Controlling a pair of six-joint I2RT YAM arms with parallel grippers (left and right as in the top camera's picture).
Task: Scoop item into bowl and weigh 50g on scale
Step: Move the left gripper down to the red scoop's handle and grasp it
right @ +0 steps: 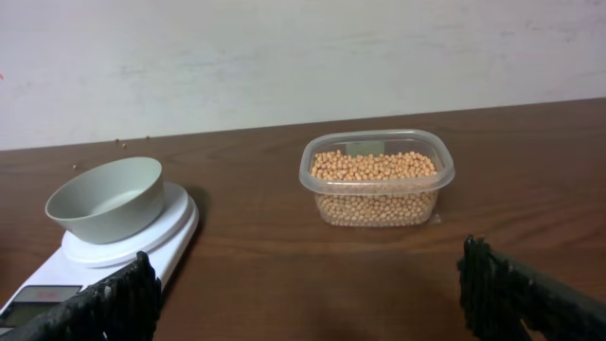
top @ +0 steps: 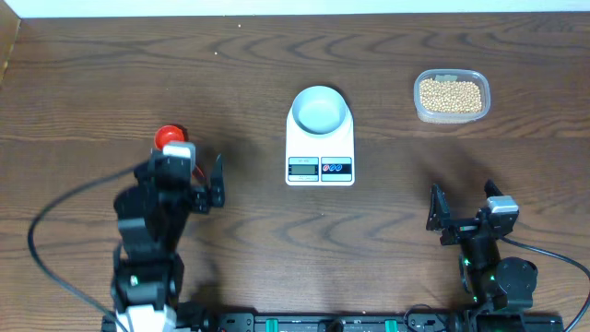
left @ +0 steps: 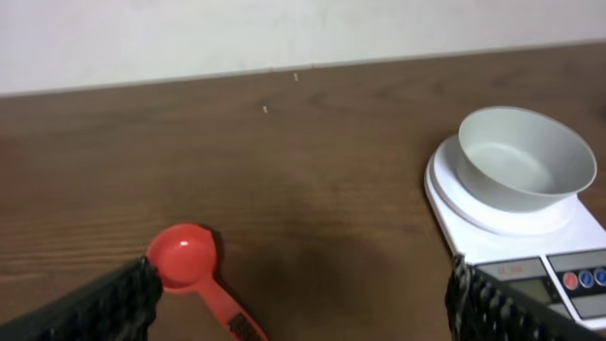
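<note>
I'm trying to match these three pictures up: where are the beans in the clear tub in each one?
Overhead: beans, upper right, right of the scale.
Left wrist: not in it.
Right wrist: centre, right of the scale.
Shared landmark: the white scale with the bowl on it, in all three views.

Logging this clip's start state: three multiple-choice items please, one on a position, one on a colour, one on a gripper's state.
1. The bowl sits: A on the scale; B beside it; C behind it.
2. The scoop is: A blue; B red; C green.
3. The left gripper is: A open, empty; B shut on the scoop; C shut on the bowl.
Answers: 1 A, it rests on top; 2 B, red cup and handle; 3 A, jaws wide apart, gripping nothing.
</note>
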